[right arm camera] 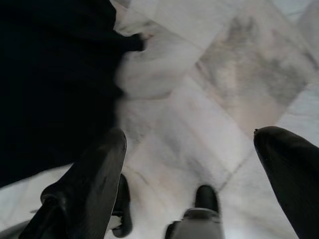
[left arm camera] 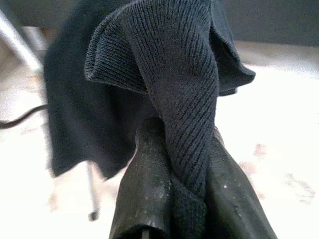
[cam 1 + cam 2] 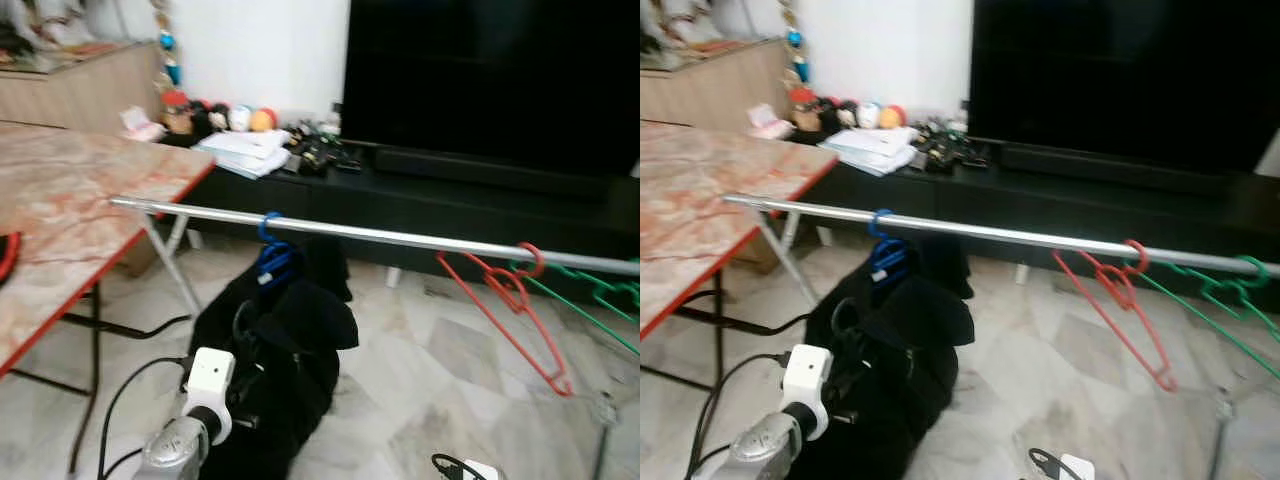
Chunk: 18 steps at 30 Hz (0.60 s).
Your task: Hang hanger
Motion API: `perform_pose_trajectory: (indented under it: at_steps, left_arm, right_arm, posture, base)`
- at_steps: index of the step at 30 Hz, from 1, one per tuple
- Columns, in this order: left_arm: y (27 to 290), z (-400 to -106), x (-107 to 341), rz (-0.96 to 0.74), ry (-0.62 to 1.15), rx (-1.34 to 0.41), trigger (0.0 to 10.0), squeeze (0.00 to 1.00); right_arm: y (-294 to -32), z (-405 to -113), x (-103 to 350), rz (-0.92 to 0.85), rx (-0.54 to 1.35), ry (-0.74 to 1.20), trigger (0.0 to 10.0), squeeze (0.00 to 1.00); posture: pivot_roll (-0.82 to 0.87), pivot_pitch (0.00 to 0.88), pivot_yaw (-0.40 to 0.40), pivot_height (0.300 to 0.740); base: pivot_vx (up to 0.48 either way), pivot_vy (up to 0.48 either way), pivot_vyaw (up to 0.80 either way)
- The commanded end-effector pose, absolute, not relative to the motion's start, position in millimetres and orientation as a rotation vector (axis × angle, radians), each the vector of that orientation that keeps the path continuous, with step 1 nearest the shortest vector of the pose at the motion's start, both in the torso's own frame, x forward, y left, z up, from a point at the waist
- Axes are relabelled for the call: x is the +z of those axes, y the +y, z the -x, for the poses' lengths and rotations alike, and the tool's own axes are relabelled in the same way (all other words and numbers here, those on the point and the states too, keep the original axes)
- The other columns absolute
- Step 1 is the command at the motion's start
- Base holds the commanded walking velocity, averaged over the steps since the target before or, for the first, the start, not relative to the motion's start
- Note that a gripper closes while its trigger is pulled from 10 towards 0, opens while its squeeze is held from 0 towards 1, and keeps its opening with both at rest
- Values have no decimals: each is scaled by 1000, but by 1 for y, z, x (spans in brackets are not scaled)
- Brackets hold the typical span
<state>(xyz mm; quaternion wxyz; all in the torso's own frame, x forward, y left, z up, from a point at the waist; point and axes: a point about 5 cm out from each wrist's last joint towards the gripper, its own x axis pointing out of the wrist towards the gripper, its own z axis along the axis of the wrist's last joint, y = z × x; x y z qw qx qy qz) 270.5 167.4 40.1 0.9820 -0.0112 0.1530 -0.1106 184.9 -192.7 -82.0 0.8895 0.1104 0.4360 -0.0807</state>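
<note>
A silver rail (image 3: pixel 400 237) runs across in front of me. On it hangs a blue hanger (image 3: pixel 272 258) that carries a black knit garment (image 3: pixel 290 350), which droops toward the floor. My left gripper (image 2: pixel 184 144) is shut on a fold of this garment (image 2: pixel 174 74), below the rail and left of centre. The left arm's white wrist (image 3: pixel 208 385) sits just left of the cloth. My right gripper (image 1: pixel 189 144) is open above the marble floor, with the garment's dark edge (image 1: pixel 55 79) beside it and nothing between its fingers (image 1: pixel 94 169).
A red hanger (image 3: pixel 505 300) and a green hanger (image 3: pixel 590 290) hang on the rail's right part. A marble-topped table (image 3: pixel 70 200) stands to the left. Behind the rail are a dark TV (image 3: pixel 490 80) and a low black cabinet (image 3: pixel 430 200) with clutter. Cables (image 3: pixel 110 400) cross the floor.
</note>
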Motion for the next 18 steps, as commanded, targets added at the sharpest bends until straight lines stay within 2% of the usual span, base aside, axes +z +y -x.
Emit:
perform_pose_trajectory:
  at_steps: [1,16,18]
  left_arm:
    - [165,-274,46,12,278,-226,10000,0]
    - [169,-279,52,3,265,-190,10000,0]
    - [172,-279,51,-19,272,-150,10000,0]
  right_arm:
    - [-201,-178,-84,-236,-204,916,10000,0]
    - [-203,-175,-85,-223,-171,939,10000,0]
    - [-211,-171,-86,-234,-184,938,10000,0]
  posture:
    - [19,0,21,740]
    - [29,0,11,740]
    - [28,0,9,740]
  base:
    - [0,-472,0]
    - [0,-473,0]
    - [0,-152,0]
